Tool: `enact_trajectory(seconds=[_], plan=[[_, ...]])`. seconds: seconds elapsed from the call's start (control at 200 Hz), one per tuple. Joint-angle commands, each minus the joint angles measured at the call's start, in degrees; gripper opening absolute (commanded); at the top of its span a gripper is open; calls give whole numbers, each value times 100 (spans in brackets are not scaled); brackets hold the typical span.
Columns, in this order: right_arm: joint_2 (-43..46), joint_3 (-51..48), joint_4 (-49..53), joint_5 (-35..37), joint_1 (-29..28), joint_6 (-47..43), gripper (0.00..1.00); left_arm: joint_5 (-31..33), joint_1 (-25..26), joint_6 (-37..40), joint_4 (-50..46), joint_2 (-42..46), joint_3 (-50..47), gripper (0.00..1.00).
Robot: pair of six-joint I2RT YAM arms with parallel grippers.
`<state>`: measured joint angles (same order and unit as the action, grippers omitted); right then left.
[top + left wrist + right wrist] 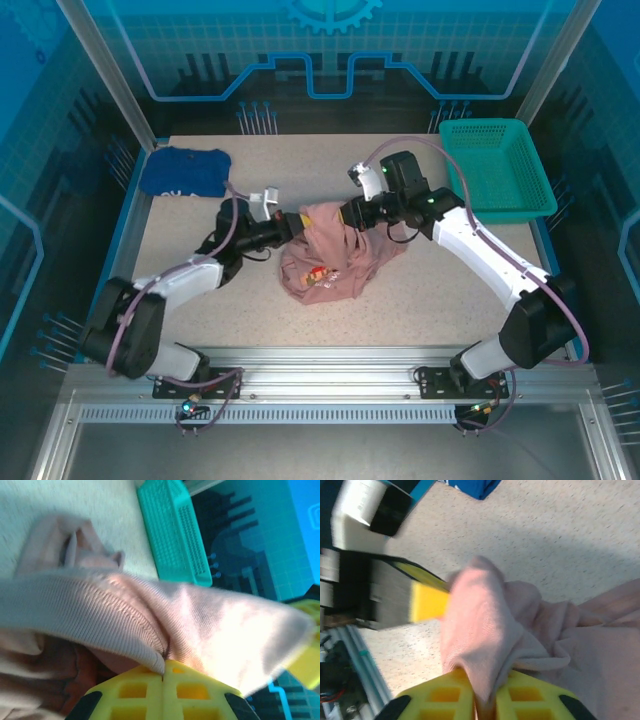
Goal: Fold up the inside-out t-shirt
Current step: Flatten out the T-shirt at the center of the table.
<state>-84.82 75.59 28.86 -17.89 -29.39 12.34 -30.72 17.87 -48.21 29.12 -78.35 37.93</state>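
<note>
The inside-out t-shirt (pixel 325 262) is a crumpled dusty-pink heap in the middle of the table, its top edge lifted and stretched between both grippers. My left gripper (pixel 296 222) holds the left end. In the left wrist view its yellow jaws meet (pixel 164 667) with a ribbed hem of the t-shirt (pixel 100 610) pinched in the seam. My right gripper (pixel 345 213) holds the right end. A fold of the t-shirt (pixel 480 630) is wedged between its yellow fingers (pixel 485 692), which stand a little apart round the cloth. The two grippers face each other closely.
A green basket (pixel 497 165) stands at the back right of the table (pixel 450 290). A dark blue folded garment (pixel 185 172) lies at the back left. A metal rail (pixel 320 360) runs along the near edge.
</note>
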Motion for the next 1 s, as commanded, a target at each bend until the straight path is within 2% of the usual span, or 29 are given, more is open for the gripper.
enact_trajectory(seconds=[0.0, 0.08, 0.17, 0.295, 0.43, 0.52, 0.585, 0.655, 0.735, 0.835, 0.995], plan=[[-55, 180, 678, 1216, -255, -314, 30, 424, -264, 843, -1251, 738, -60, 0], [291, -340, 636, 1744, -210, -422, 40, 482, -365, 1114, -1705, 933, -32, 0], [689, -1019, 306, 1812, -164, -373, 45, 472, -433, 1258, -1902, 1010, -37, 0], [790, -1643, -205, 1772, -172, -182, 48, 453, -477, 1323, -1972, 1004, -16, 0], [458, -2010, -755, 1973, -106, -16, 49, 423, -479, 1357, -2042, 1018, 39, 0], [215, -2130, -1161, 1783, -8, 112, 49, 439, -487, 1374, -2060, 1044, 32, 0], [33, -2144, -1400, 1710, 24, 179, 40, 449, -485, 1391, -2076, 1054, 30, 0], [-23, -2005, -1265, 1865, 117, 131, 19, 495, -510, 1393, -2116, 1090, 48, 0], [359, -1918, -1021, 2134, 307, -47, 0, 578, -621, 1283, -2119, 1200, 73, 0], [1237, -1906, -896, 2046, 666, -158, 0, 587, -827, 1068, -2011, 1380, 175, 0], [2430, -1335, -397, 1742, 1038, -386, 0, 560, -1012, 818, -2009, 1579, 647, 0]])
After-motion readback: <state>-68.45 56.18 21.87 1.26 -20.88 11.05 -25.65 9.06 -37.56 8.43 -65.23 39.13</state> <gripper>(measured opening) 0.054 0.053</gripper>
